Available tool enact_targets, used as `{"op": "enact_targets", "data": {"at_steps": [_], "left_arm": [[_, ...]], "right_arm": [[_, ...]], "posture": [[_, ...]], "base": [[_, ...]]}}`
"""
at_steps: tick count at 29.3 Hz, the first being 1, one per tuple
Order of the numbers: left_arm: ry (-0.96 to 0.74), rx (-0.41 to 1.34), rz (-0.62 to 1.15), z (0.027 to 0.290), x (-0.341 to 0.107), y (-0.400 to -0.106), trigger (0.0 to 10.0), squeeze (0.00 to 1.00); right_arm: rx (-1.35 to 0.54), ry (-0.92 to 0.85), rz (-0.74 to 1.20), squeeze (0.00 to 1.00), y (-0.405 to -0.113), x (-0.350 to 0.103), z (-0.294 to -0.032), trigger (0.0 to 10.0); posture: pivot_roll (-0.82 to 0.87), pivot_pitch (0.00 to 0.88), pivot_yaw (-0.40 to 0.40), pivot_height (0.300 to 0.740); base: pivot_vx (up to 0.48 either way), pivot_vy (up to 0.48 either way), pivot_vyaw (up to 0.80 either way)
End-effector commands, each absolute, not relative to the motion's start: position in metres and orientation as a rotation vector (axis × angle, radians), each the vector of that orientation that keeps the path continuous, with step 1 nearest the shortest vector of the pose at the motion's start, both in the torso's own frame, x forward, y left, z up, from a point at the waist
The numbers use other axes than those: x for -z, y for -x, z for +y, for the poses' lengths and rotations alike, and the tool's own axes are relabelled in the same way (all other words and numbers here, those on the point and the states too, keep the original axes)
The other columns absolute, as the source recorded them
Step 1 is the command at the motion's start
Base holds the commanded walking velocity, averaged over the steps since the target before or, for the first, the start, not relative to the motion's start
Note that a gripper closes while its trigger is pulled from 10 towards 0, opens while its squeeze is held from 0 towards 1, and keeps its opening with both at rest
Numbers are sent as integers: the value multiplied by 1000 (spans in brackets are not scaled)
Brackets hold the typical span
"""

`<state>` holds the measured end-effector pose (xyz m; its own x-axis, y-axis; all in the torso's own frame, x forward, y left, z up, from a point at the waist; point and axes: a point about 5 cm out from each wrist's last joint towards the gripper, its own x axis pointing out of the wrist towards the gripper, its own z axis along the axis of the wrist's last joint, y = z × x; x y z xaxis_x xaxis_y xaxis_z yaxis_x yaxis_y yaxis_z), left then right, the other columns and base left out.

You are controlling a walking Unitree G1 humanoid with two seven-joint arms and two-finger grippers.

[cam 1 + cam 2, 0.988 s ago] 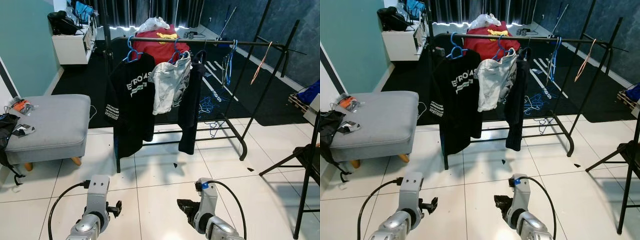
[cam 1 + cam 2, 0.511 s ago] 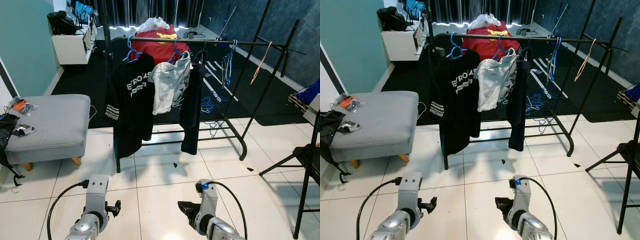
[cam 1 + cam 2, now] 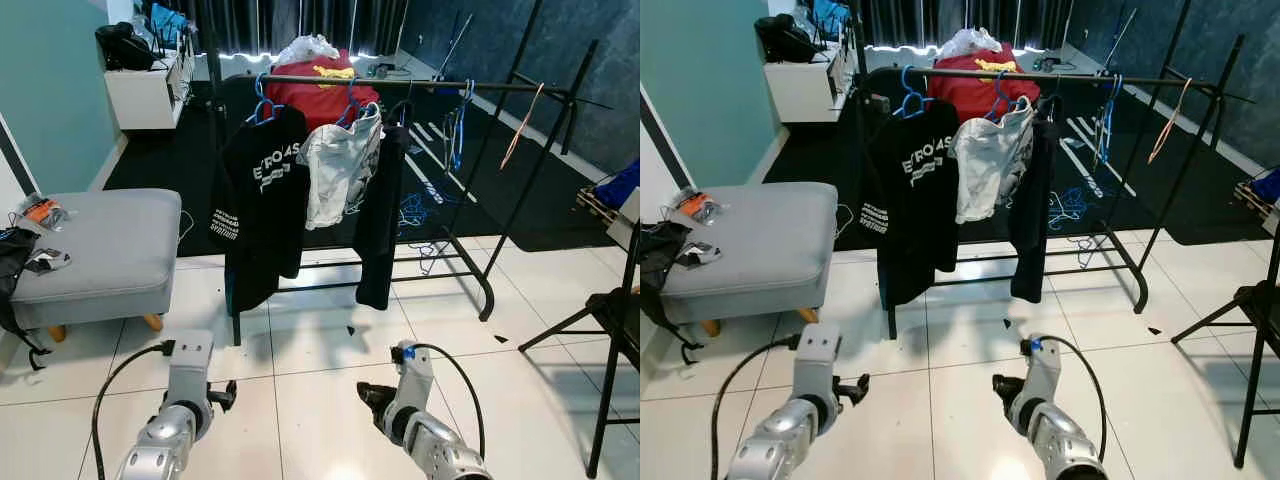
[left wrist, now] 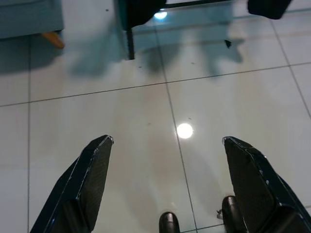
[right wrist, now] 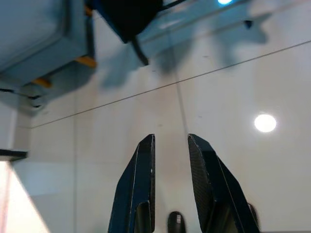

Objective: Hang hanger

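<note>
You are looking at a black clothes rack (image 3: 500,200) standing across the white tiled floor (image 3: 310,370), partly over a dark rug. On its rail (image 3: 400,84) a black printed T-shirt (image 3: 258,205) is hanging from a blue hanger (image 3: 262,105), with a pale grey shirt (image 3: 340,170) just beside it on another blue hanger (image 3: 350,108), and a dark garment (image 3: 383,215) next to that. Further along the rail more blue hangers (image 3: 460,125) are hanging bare, and an orange hanger (image 3: 520,125) is dangling near the far end.

Your left gripper (image 4: 167,145) is hanging low over the tiles with its fingers spread wide apart and nothing between them. Your right gripper (image 5: 171,145) is also hanging low over the floor, its fingers drawn close together with only a narrow gap, holding nothing. Both are staying well short of the rack.

A grey footstool (image 3: 95,255) is sitting to your left, with small items lying at its edge.
</note>
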<state>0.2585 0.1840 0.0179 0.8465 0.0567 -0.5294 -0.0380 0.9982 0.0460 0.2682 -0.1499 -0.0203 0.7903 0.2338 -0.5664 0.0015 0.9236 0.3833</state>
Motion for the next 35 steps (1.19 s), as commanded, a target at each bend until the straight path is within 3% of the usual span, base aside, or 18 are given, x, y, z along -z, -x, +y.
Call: {"op": "enact_targets", "data": {"at_steps": [1,5,8,12,19,29,35], "left_arm": [[-29,-69,582,188,-15,-256,10000,0],[-33,-108,544,194,-20,-258,10000,0],[-85,-140,479,201,-29,-259,10000,0],[-65,-132,458,202,-30,-261,10000,0],[-69,-152,387,205,-49,-280,10000,0],[-28,-88,370,189,-53,-291,10000,0],[-61,-95,342,183,-56,-293,10000,0]], "right_arm": [[-102,-365,657,0,-268,21,-154,10000],[-156,-342,640,0,-273,17,-151,10000],[-345,-122,531,0,-288,0,-131,10000],[-403,-128,435,0,-300,-21,-116,10000],[-360,-145,365,0,-314,-39,-115,10000],[-342,-172,229,0,-325,-63,-126,10000],[-332,-149,190,0,-320,-68,-124,10000]], "posture": [[-15,0,-69,740],[-5,0,-91,740],[6,1,-104,740],[9,0,-104,740],[-14,0,-85,740],[-81,0,-33,740],[-94,0,-55,740]], "base": [[0,0,0],[0,0,0],[0,0,0],[0,0,0],[0,0,0],[0,0,0],[0,0,0]]}}
